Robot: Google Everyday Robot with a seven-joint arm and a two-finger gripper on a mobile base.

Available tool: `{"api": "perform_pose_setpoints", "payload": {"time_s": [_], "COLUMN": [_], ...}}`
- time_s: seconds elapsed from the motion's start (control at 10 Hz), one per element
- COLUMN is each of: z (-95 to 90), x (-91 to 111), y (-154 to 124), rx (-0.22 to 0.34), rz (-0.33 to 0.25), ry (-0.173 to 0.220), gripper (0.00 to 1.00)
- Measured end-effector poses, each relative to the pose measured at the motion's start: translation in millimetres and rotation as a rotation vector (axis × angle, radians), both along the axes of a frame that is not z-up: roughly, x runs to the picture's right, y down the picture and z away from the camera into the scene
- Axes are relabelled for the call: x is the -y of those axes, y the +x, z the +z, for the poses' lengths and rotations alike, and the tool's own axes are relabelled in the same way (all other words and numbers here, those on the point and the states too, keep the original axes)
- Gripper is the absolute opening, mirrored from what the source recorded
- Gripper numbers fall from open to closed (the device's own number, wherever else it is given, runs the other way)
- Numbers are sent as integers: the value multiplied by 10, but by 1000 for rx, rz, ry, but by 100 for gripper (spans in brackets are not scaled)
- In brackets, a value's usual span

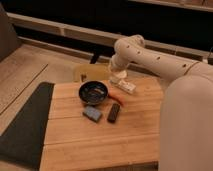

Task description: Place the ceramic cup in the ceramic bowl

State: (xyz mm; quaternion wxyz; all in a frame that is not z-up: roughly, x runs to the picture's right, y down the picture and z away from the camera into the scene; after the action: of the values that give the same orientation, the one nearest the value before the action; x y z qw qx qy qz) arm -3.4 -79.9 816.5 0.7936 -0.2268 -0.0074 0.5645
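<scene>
The ceramic bowl (93,92), round, dark and glossy, sits on the wooden table (90,145) near its back edge. My gripper (118,78) hangs at the end of the white arm, just right of the bowl and well above the tabletop. It is shut on a small cream-white shape that looks like the ceramic cup (118,75), partly hidden by the wrist. The cup is off the table, beside the bowl's right rim and not over its middle.
White lumpy items (126,86) lie right of the gripper, with a thin orange-red item (116,96) in front of them. A blue block (92,113) and a black oblong object (114,112) lie in front of the bowl. A tan object (89,72) stands behind the table, a dark mat (25,125) lies left, and my white body (185,125) fills the right.
</scene>
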Motion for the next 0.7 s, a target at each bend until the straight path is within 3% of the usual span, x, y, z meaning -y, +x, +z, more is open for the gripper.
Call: {"api": "perform_pose_setpoints", "payload": {"time_s": [0.3,0.7], "z": [94,489], "x": [-417,-649], "y": [-717,-891], "rx": [93,60], "rz": [-144,-276], "ry": [-74,-141], "gripper": [0,2]}}
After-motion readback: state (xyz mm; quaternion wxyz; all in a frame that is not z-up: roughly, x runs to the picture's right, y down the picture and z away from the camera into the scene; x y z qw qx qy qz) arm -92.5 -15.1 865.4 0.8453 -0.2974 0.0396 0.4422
